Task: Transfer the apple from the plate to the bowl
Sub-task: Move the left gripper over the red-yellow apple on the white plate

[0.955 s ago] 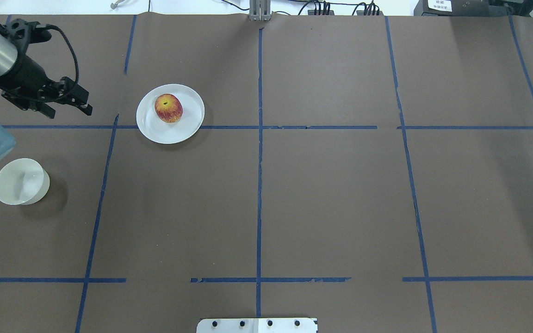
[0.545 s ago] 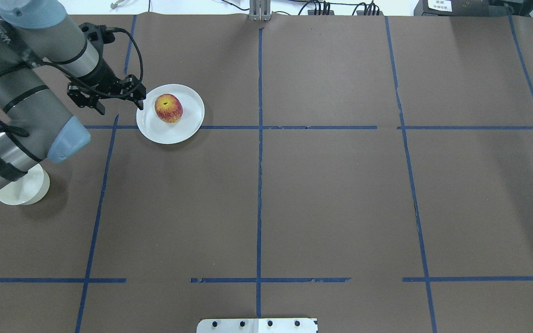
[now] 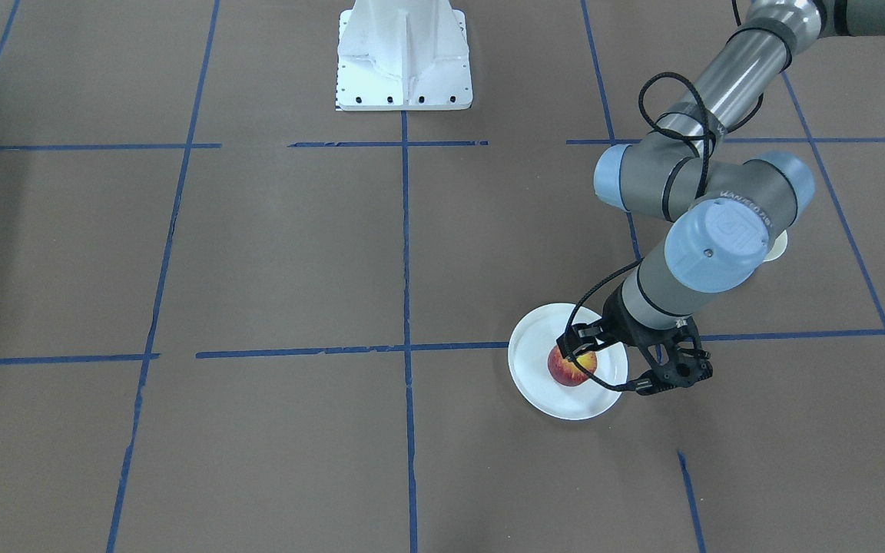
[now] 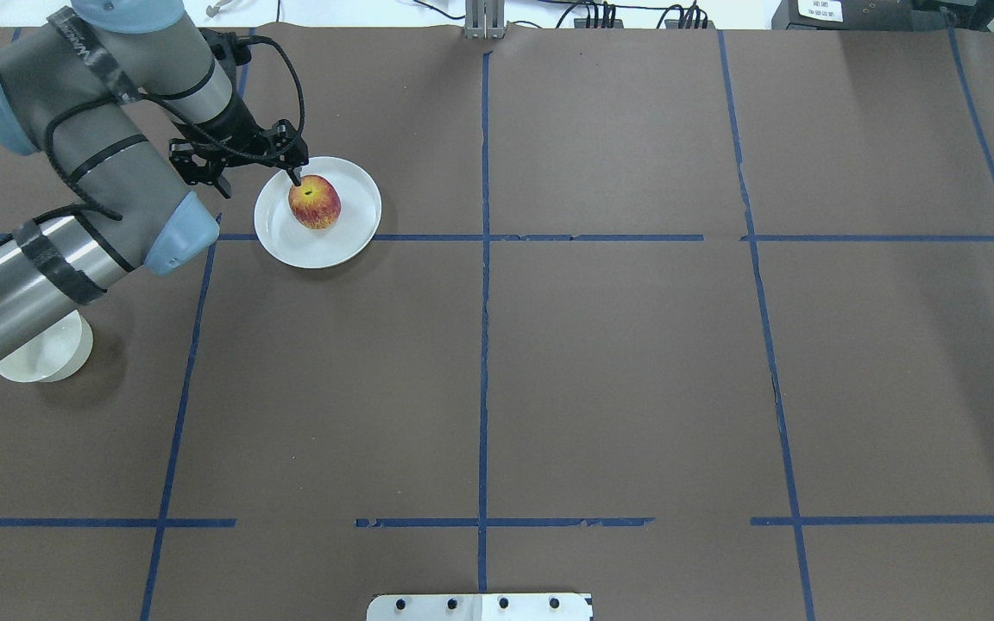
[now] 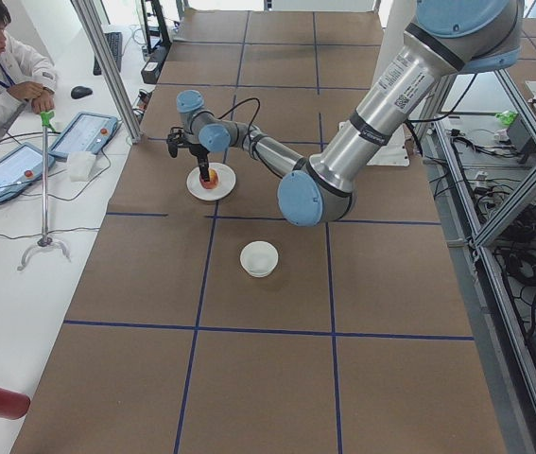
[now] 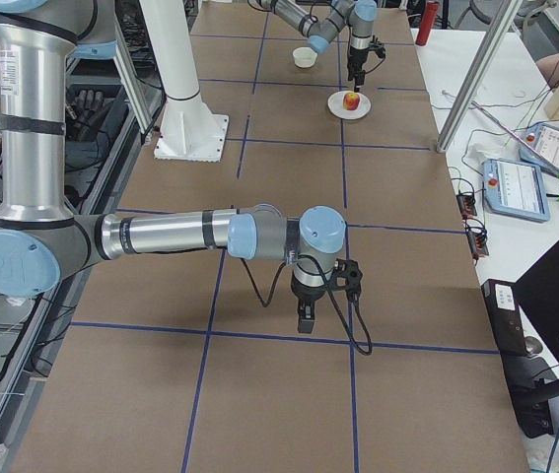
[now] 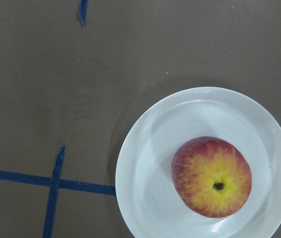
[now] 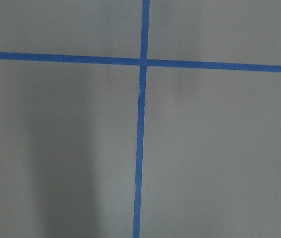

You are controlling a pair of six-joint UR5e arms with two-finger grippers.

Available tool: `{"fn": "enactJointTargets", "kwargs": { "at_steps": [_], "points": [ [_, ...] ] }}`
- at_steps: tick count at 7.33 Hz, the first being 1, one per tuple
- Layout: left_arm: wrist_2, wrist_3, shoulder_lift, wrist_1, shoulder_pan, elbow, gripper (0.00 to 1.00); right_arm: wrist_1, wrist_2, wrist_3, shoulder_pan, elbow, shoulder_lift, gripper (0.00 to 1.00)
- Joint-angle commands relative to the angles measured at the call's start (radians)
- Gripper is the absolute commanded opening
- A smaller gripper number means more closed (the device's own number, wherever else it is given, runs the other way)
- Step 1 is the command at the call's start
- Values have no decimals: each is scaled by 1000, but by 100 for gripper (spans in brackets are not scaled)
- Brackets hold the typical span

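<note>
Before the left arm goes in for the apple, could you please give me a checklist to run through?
1. Apple lying on the plate, dimple up: ok.
2. Left pincer open: ok, jaws wide apart.
3. Left pincer centred on the apple: not ok; one finger is over the apple's top, the other is outside the plate's rim.
4. Bowl upright and empty: ok.
5. Right pincer far from the plate: ok; whether it is open or shut: cannot tell.
</note>
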Motion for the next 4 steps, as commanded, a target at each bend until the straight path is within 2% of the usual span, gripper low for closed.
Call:
{"fn": "enactJointTargets", "kwargs": {
  "at_steps": [1,4],
  "points": [
    [0,-31,-30,-44,20,72,100,0,0,0,0,0,0,100],
    [57,-30,-29,-46,66,96,100,0,0,0,0,0,0,100]
  ]
}}
